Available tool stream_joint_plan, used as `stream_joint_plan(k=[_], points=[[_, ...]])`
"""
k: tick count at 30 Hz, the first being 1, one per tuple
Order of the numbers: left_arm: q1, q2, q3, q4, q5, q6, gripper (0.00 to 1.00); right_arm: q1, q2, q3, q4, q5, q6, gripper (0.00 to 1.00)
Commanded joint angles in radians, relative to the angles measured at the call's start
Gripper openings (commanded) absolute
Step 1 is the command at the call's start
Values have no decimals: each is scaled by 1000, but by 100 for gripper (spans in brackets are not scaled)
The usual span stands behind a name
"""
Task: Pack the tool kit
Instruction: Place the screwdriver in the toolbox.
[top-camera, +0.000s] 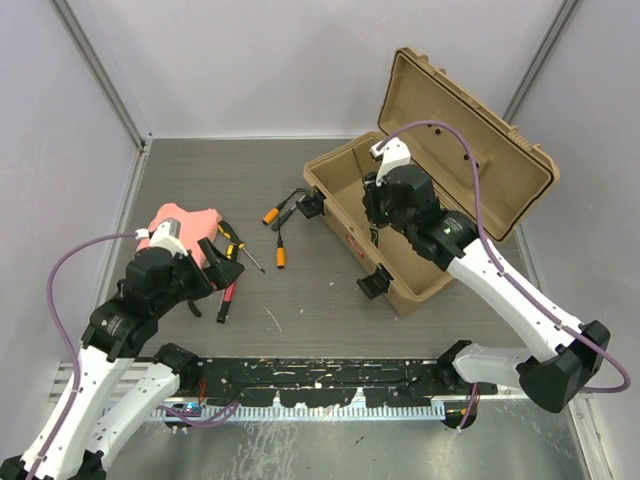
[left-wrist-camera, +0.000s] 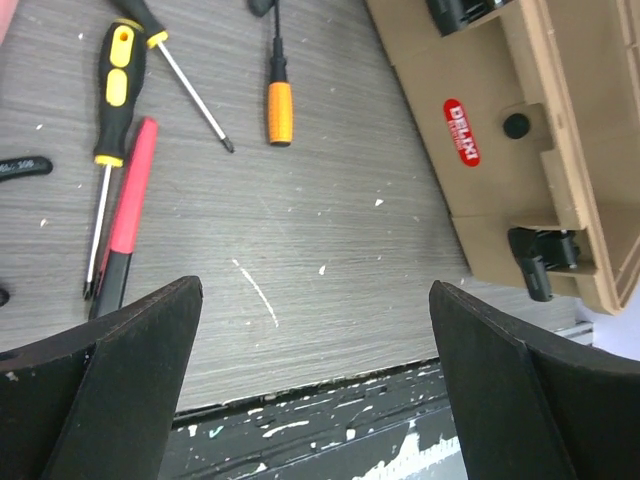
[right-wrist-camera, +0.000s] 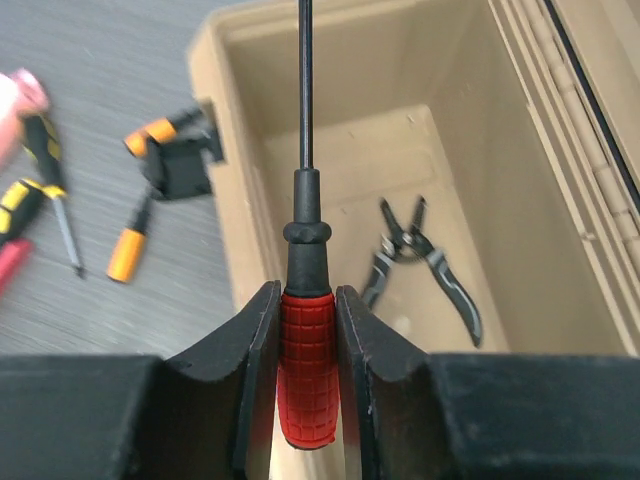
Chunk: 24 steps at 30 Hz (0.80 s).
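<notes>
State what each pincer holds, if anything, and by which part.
The right pincer grips the red-handled screwdriver by its ribbed red handle, shaft pointing over the open case. The left pincer is open and holds nothing.

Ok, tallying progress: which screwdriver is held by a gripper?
The red-handled black-shafted screwdriver, clamped in the right gripper above the tan plastic case; the others lie on the table.

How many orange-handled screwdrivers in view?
2. One orange-handled screwdriver lies on the table beside the far latch of the tan case; the second lies just nearer the robot. Others may hide inside the case.
</notes>
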Motion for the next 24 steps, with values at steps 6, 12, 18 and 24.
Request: stream_joint_plan(k=[6,12,18,24], points=[[6,87,-19,-125,-72,30,98,-141,152,19,-230,-31,-210,1],[5,219,-26,-145,-8,31,98,-178,265,-13,-189,32,-253,1],[5,227,-13,-161,3,52,98,-185,324,-118,44,117,-332,2],[5,210,-23,-158,3,50,98,-230,344,-131,90,-39,-373,6]])
